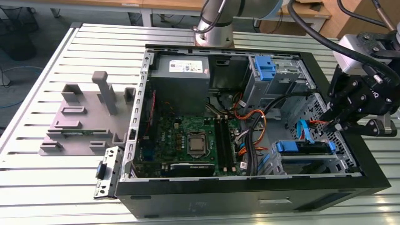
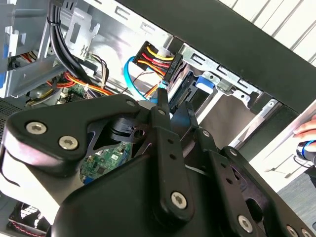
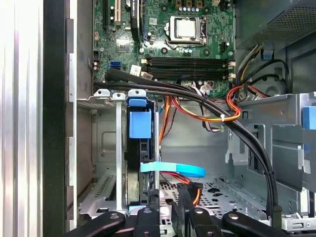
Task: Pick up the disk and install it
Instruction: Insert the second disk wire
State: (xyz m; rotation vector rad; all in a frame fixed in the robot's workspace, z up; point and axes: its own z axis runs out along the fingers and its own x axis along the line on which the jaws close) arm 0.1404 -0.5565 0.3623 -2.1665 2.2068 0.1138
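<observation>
The disk (image 1: 304,147), in its blue plastic carrier, sits in the lower drive bay at the exterior view's right inside the open computer case (image 1: 147,75). In the first wrist view the disk (image 3: 138,148) stands edge-on in its slot, blue tab outward, with a blue data cable (image 3: 173,169) beside it. My gripper (image 1: 340,125) hangs just above that bay at the case's right wall. Its black fingers stand close together with a narrow gap and nothing between them in both wrist views, gripper (image 3: 169,197) and gripper (image 2: 174,101). A black connector (image 2: 165,66) with yellow, red and black wires lies just beyond the fingertips.
Thick black cables (image 3: 237,128) and orange wires cross the case near the bay. A grey power-supply box (image 1: 180,70) and a bare blue bracket (image 1: 265,69) sit at the back. A grey fixture (image 1: 81,122) stands on the slatted table. A hand (image 2: 306,131) shows outside the case.
</observation>
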